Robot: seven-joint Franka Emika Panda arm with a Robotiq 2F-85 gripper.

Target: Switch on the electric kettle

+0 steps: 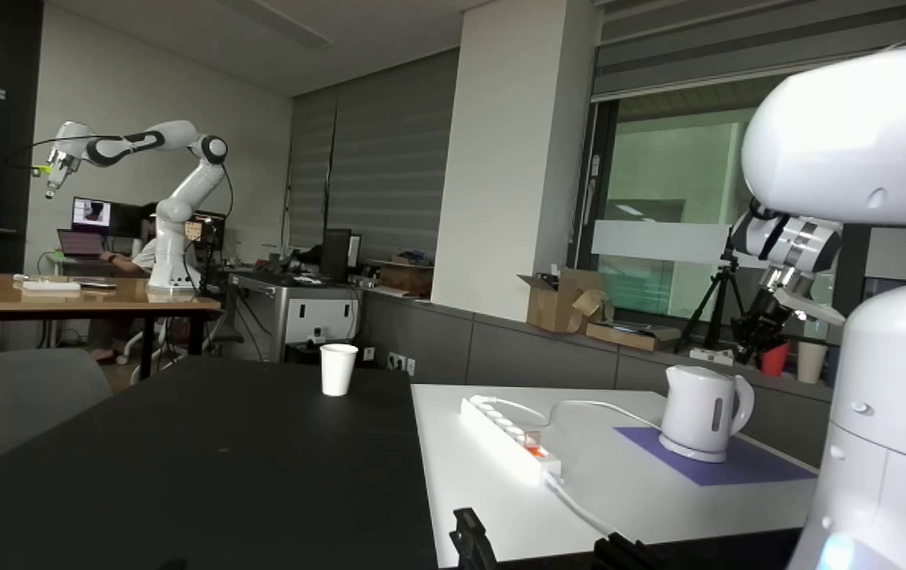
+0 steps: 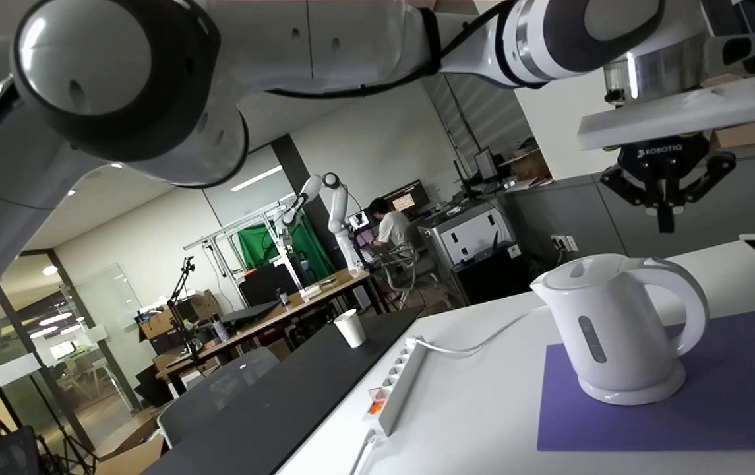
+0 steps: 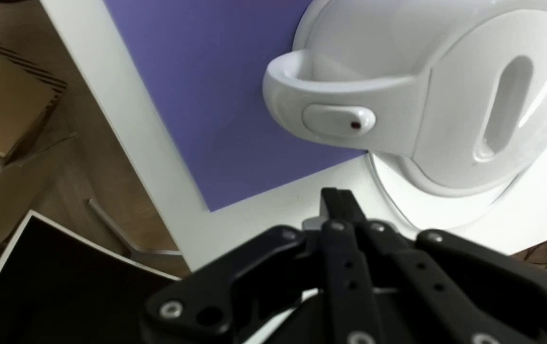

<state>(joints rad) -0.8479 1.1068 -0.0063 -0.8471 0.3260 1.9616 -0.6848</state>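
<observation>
The white counter (image 2: 476, 402) bears a kettle (image 2: 624, 330) on a purple sheet (image 2: 720, 409); the pincer (image 2: 665, 223), fingers (image 3: 340, 208) together, hangs higher, apart.

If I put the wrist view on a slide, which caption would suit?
Shut gripper hovering near the white kettle, handle switch untouched.

A small, glossy white jug-shaped electric kettle (image 2: 618, 330) with a loop handle (image 2: 695, 303), short spout (image 2: 541, 284) and narrow grey window (image 2: 592, 339) stands upright, lid (image 2: 578, 268) closed, on a flat purple sheet (image 2: 740, 396) on a white table (image 2: 476, 409). Its handle carries an oval white switch (image 3: 333, 120) with a small dark-red mark (image 3: 355, 125).
</observation>
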